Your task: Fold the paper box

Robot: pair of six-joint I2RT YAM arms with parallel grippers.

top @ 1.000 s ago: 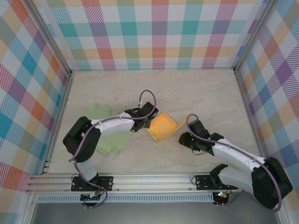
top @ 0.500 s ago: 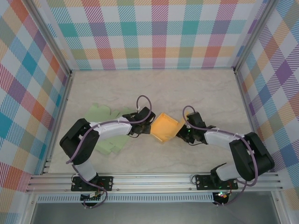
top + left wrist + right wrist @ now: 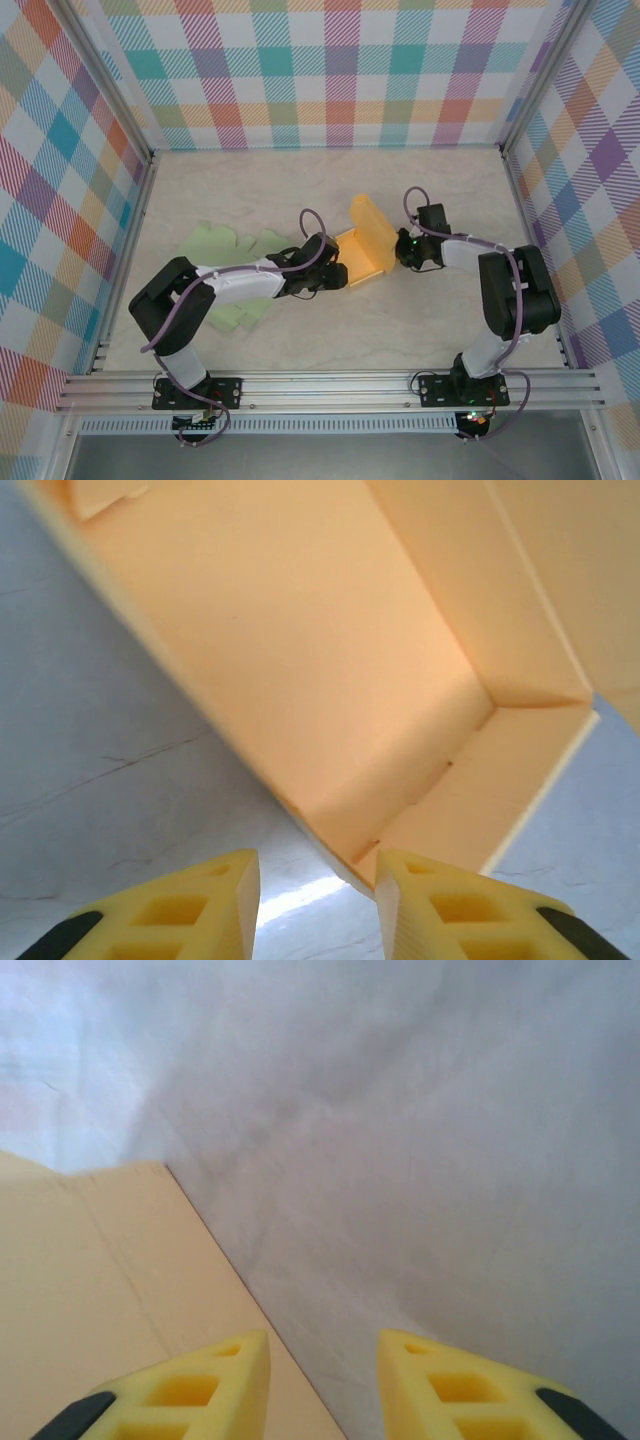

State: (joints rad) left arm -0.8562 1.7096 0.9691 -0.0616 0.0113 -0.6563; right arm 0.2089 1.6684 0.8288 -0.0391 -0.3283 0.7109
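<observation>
The orange paper box (image 3: 366, 247) lies open in the middle of the table, and its far flap stands up. My left gripper (image 3: 338, 276) is at the box's near left edge. In the left wrist view the box's inside (image 3: 330, 660) spreads ahead, and its low corner comes down just in front of the right finger. The left gripper (image 3: 318, 865) is open, with bare table showing in the gap. My right gripper (image 3: 403, 250) is at the box's right side. It is open (image 3: 323, 1345), and an orange panel (image 3: 80, 1280) runs under its left finger.
Several pale green paper sheets (image 3: 228, 262) lie flat at the left, partly under the left arm. Checkered walls (image 3: 340, 70) close the table (image 3: 440, 190) in on three sides. A metal rail (image 3: 320, 385) runs along the near edge.
The right gripper swung from the near right up to the box's right side. The box turned and its far flap rose. The left gripper slid a little right and nearer.
</observation>
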